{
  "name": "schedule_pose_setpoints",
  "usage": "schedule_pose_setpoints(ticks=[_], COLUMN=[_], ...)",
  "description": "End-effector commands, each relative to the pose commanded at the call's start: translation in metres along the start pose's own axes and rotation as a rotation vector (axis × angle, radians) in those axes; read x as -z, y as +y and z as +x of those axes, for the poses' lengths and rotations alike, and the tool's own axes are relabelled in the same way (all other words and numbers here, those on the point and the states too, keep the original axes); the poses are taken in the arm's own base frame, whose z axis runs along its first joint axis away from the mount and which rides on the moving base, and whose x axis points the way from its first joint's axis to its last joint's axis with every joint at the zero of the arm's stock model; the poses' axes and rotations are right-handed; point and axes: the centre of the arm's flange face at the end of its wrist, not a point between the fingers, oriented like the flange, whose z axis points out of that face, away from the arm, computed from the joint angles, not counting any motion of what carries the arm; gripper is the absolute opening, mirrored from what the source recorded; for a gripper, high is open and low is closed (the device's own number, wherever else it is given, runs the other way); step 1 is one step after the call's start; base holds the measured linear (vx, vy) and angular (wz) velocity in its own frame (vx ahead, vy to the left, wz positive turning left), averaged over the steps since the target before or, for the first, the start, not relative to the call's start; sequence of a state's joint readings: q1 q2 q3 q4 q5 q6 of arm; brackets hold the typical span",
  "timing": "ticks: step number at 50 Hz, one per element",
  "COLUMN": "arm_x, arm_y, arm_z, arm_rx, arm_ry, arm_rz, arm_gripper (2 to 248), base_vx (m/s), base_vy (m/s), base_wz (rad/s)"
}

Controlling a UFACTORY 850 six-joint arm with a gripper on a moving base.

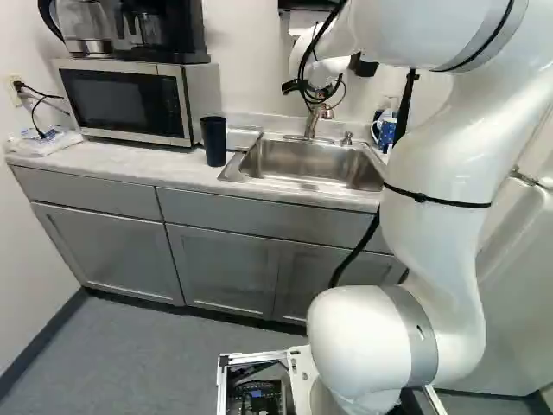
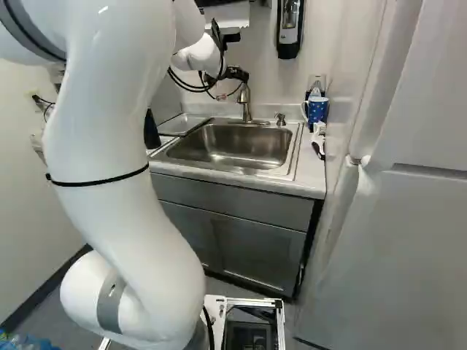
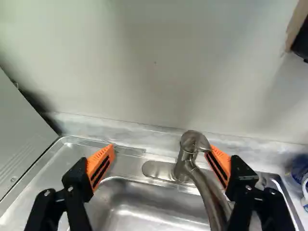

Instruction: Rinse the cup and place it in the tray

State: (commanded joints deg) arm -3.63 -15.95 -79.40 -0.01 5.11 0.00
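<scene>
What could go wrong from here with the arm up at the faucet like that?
Mainly, the open gripper could bump or snag the faucet, since one finger looks very close to it in the wrist view. The tall dark cup stands upright on the counter beside the sink, so a brush from the arm might tip it. The robot might also go for the patterned blue mug instead.

A black coffee maker (image 1: 181,30) stands on a silver microwave (image 1: 125,102) on the worktop (image 1: 130,161). A dark tumbler (image 1: 214,141) stands upright between the microwave and the steel sink (image 1: 311,161), whose faucet (image 1: 313,123) rises at the back. Gray cabinets (image 1: 220,264) run beneath the worktop. The white arm (image 1: 436,173) fills much of the right side, a blue mug (image 1: 387,132) showing beside it.
</scene>
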Motion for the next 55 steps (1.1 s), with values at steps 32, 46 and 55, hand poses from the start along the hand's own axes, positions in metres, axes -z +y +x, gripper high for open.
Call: schedule_pose_setpoints(ticks=[32,46,55], arm_x=[-0.019,-0.018,-0.016], arm_y=[-0.001,-0.001,-0.001], arm_z=[0.006,0.005,0.002], arm_rx=[0.001,0.001,0.001], arm_ry=[0.010,0.006,-0.019], arm_rz=[0.001,0.001,0.002], arm_gripper=[247,247,247], base_vx=[0.000,0.000,0.000], base_vy=[0.000,0.000,0.000], base_wz=[0.000,0.000,0.000])
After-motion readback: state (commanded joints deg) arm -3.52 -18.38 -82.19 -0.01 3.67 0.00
